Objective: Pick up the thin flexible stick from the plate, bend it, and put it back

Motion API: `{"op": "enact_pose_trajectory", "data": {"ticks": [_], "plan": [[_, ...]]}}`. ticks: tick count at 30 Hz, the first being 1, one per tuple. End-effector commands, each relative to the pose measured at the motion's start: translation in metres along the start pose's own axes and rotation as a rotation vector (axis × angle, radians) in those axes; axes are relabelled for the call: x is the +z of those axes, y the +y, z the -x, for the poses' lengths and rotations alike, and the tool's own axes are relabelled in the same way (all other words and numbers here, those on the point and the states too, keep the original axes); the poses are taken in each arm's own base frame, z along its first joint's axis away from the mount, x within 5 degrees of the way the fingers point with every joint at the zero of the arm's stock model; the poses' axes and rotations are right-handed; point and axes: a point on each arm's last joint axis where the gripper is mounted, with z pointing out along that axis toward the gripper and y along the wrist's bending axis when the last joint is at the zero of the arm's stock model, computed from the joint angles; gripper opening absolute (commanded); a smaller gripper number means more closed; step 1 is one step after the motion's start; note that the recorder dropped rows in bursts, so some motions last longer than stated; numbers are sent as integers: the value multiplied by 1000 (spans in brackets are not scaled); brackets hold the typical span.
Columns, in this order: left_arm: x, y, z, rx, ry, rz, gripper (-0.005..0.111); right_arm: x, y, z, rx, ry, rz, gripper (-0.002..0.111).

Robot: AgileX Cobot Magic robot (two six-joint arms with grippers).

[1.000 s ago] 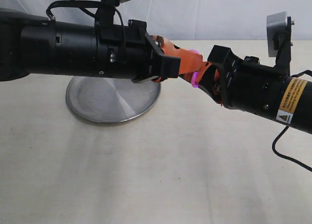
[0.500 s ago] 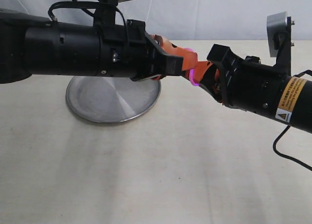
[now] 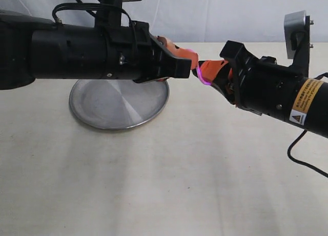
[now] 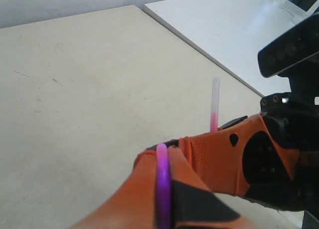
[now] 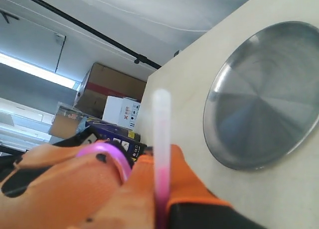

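Both grippers hold the thin flexible stick (image 3: 203, 79) in the air to the right of the plate (image 3: 119, 103). My left gripper (image 3: 190, 61) is shut on one part of it, and the magenta rod (image 4: 162, 189) runs between its orange fingers. My right gripper (image 3: 205, 69) is shut on the other part, with the pale tip (image 5: 161, 119) sticking out past its fingers. The stick curves in a tight bend (image 5: 107, 154) between the two grippers. The steel plate (image 5: 264, 97) lies bare on the table below.
The beige tabletop (image 3: 164, 179) spreads in front of the arms. A second white table (image 4: 234, 25) stands past the table edge. Cardboard and white boxes (image 5: 112, 92) sit in the room behind. A black cable (image 3: 302, 159) hangs by the right arm.
The two grippers have drawn slightly apart, and the pink bend between them shows more as a curved loop.
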Motion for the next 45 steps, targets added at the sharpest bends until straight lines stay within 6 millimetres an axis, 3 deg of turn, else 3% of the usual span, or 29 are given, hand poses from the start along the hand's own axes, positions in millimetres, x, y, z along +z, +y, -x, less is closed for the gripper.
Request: {"op": "enact_pose_trajectory", "data": {"ticks": [1, 7, 13, 26, 38, 45], "plan": [[1, 22, 2, -26, -27, 187, 0, -11, 46, -9, -94, 62, 473, -1], [2, 21, 1, -27, -24, 182, 0, -10, 46, -5, -114, 6, 472, -1], [2, 18, 1, -27, -19, 141, 0, -6, 35, -1, -129, -36, 337, -1], [2, 22, 1, -31, -23, 182, 0, -13, 48, 13, -174, -220, 481, -1], [20, 23, -15, -55, 53, 87, 0, -11, 46, 13, -178, -214, 453, -1], [21, 22, -16, -70, 58, 70, 0, -10, 43, 14, -200, -221, 417, -1]]}}
